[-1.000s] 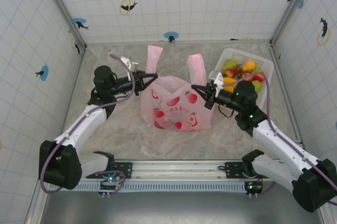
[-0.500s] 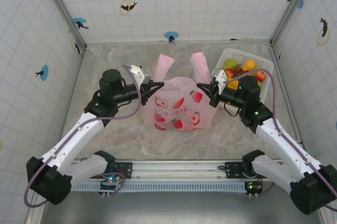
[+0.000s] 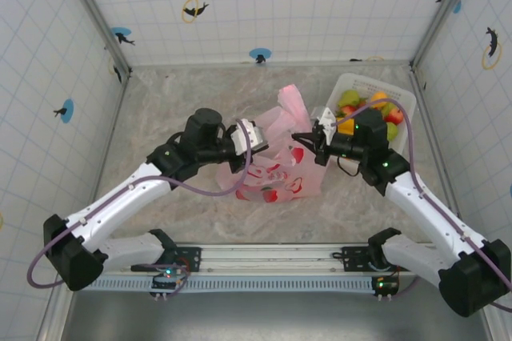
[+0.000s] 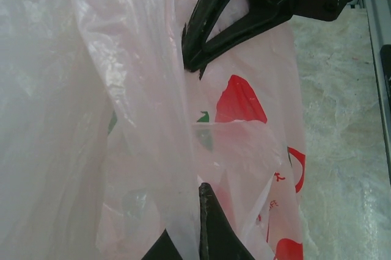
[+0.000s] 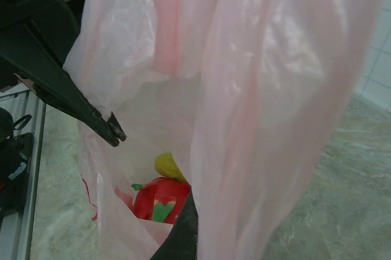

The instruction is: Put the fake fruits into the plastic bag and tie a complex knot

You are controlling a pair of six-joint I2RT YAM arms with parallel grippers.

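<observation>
The pink plastic bag (image 3: 276, 174) stands at the table's middle, printed with red fruit. My left gripper (image 3: 266, 142) is shut on its plastic at the left of the mouth, and my right gripper (image 3: 298, 135) is shut on it at the right. The two tips are close together above the bag. A handle strip (image 3: 291, 102) sticks up behind them. In the left wrist view my shut tips (image 4: 201, 202) pinch a pink fold, with the right gripper (image 4: 190, 58) just beyond. Through the right wrist view, a red strawberry (image 5: 157, 204) and a yellow fruit (image 5: 168, 166) lie inside the bag.
A white slatted basket (image 3: 400, 98) at the back right holds several fake fruits (image 3: 352, 102), just behind the right arm. The tiled walls enclose the marbled table (image 3: 160, 101). A metal rail (image 3: 272, 265) runs along the near edge.
My left gripper has swung right, bringing the bag's two sides together. The handles, spread apart before, now bunch at the middle.
</observation>
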